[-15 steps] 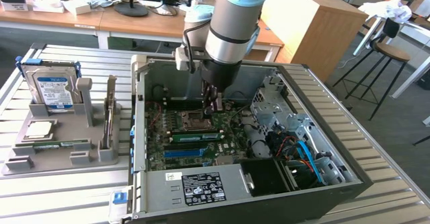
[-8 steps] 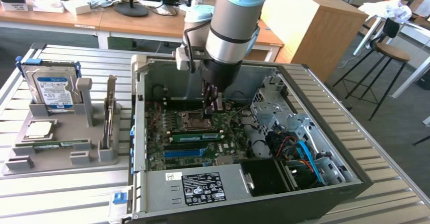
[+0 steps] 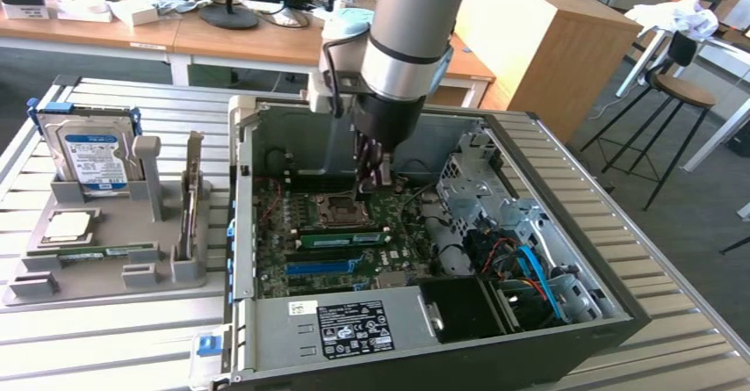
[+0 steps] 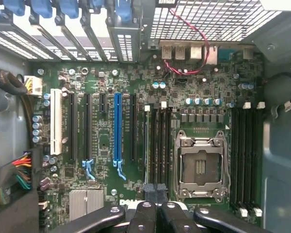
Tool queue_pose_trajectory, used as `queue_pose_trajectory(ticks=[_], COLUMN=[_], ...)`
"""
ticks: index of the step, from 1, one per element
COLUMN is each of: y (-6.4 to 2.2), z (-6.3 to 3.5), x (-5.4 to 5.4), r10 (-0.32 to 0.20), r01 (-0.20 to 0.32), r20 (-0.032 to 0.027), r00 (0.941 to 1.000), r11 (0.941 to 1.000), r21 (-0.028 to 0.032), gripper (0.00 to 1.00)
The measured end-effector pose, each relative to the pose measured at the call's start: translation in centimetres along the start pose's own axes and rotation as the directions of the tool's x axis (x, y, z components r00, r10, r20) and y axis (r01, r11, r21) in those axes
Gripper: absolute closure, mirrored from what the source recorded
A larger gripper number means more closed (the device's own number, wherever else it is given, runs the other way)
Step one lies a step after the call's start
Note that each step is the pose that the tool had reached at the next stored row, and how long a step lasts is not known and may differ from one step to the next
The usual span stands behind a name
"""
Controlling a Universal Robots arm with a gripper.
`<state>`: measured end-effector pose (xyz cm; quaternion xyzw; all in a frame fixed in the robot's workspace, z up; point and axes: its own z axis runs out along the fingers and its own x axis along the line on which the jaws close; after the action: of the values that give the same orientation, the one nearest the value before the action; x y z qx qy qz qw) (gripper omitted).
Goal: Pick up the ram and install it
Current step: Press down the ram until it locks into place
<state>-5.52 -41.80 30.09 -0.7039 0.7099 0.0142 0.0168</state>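
Note:
The ram (image 3: 342, 237) is a narrow green stick lying along a memory slot on the motherboard, just in front of the CPU socket (image 3: 340, 205). In the wrist view the ram (image 4: 147, 145) appears edge-on as a thin strip beside empty black slots. My gripper (image 3: 372, 184) hangs inside the open computer case, a little above the board and behind the ram. Its black fingers (image 4: 143, 213) are pressed together with nothing between them, and the gripper (image 4: 155, 189) tips sit over the near end of the ram.
A blue expansion slot (image 3: 322, 266) runs parallel to the ram. The case walls (image 3: 242, 198), a drive cage (image 3: 469, 189) and cables (image 3: 528, 268) surround the board. On the exterior view's left, a grey tray (image 3: 35, 290) holds a hard drive (image 3: 94, 158) and a card standing on edge (image 3: 191, 202).

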Motion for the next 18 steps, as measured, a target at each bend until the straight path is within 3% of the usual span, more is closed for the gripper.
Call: queue_pose_trajectory(ticks=[12,18], y=[-0.01,-0.01], z=[-2.1,-2.23], x=[-0.1,-0.1], r10=[0.0,0.0], r01=[0.0,0.0], r20=[0.0,0.0], r00=[1.0,1.0], r11=[1.0,1.0], r21=[0.0,0.0], gripper=[0.9,0.9])
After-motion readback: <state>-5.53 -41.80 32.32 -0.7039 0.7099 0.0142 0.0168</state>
